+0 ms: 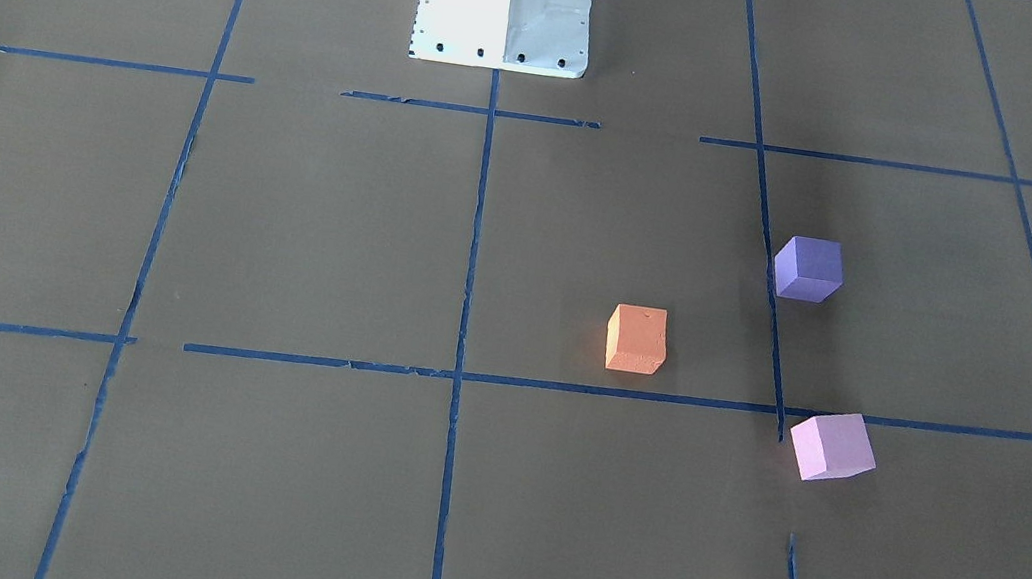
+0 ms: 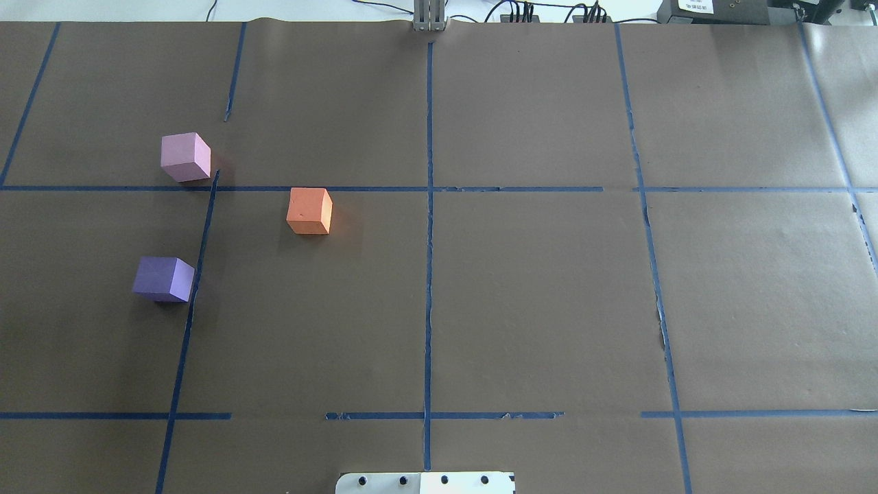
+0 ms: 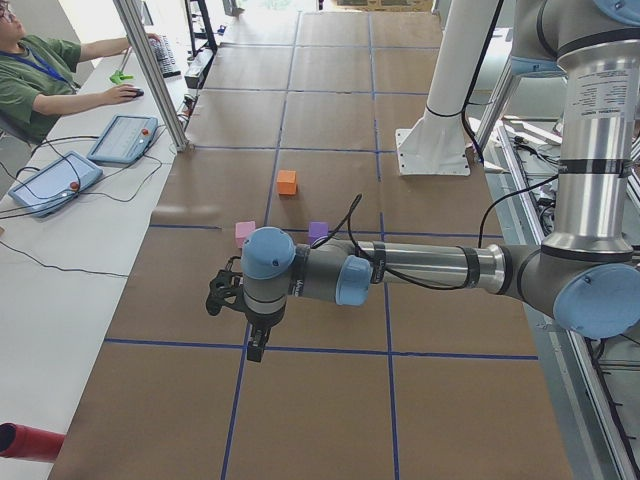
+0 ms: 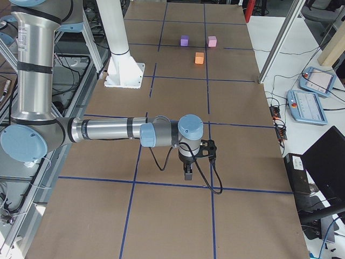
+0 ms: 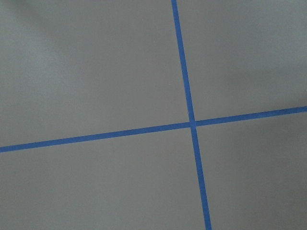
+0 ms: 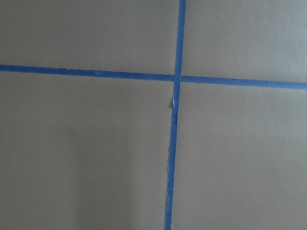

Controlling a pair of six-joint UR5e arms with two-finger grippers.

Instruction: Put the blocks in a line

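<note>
Three cubes lie apart on the brown paper on my left half of the table. The orange block (image 2: 309,210) (image 1: 637,339) is nearest the middle. The dark purple block (image 2: 163,278) (image 1: 809,268) is closer to my base. The pink-lilac block (image 2: 185,157) (image 1: 832,446) is farthest out. My left gripper (image 3: 256,345) shows only in the exterior left view, hanging above the paper well short of the blocks; I cannot tell if it is open. My right gripper (image 4: 188,174) shows only in the exterior right view, far from the blocks (image 4: 199,58); I cannot tell if it is open. Both wrist views show only paper and blue tape.
The white robot base (image 1: 506,0) stands at the table's near-robot edge. Blue tape lines (image 2: 429,206) grid the paper. An operator (image 3: 40,75) sits at a side desk with teach pendants (image 3: 55,182) (image 4: 312,105) beyond the table's far edge.
</note>
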